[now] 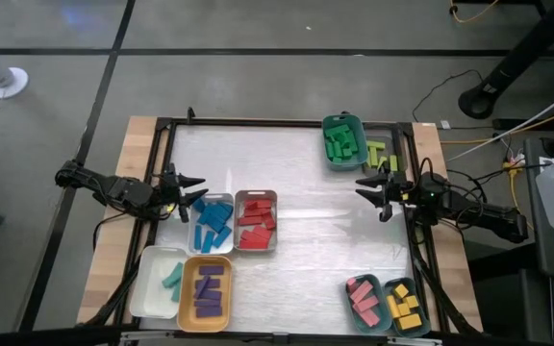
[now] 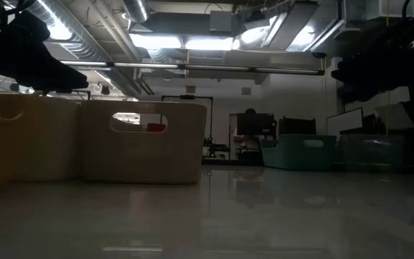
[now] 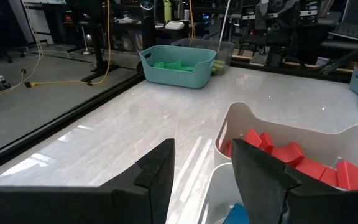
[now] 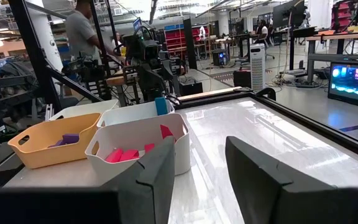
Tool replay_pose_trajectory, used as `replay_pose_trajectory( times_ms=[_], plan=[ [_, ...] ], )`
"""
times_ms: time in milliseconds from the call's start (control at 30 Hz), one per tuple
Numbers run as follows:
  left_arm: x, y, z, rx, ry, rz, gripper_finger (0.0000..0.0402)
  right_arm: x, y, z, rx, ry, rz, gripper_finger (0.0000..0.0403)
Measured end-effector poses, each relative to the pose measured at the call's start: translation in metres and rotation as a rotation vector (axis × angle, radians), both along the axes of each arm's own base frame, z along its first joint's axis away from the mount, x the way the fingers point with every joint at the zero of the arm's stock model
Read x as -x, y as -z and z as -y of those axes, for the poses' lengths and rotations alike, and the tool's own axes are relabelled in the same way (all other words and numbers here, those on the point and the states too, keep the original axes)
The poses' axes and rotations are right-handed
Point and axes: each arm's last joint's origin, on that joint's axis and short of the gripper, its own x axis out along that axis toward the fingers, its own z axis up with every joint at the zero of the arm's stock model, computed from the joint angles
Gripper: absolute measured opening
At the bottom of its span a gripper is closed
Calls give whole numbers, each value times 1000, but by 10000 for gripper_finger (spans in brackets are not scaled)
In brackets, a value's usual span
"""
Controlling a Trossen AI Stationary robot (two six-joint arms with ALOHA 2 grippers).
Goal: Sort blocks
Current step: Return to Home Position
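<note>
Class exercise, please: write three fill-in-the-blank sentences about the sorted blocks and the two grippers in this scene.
1. The tray holding the purple blocks is ___.
2. The bin right beside the pink blocks holds ___ blocks.
3. The left gripper and the right gripper both have their fingers ___.
Missing words: orange; yellow; open.

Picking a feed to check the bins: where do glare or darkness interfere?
High view: even light, only a pale sheen on the table, bins readable. Low view: backlit by ceiling lights, the nearest bins dim. Left wrist view: glare streaks by the open left gripper. Right wrist view: bright reflection past the open right gripper.
</note>
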Motion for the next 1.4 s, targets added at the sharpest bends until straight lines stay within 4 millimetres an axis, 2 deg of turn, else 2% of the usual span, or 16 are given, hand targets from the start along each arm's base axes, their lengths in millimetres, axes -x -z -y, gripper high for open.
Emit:
replay_pose_trajectory(
  times_ms=[1000,1400],
  plan=[
    [0,0,0,0,0,-1,148,0,0,0,0,1,0,145],
    [0,0,0,0,0,-1,148,-1,1,-6,-3,-39,-8,145]
  ],
)
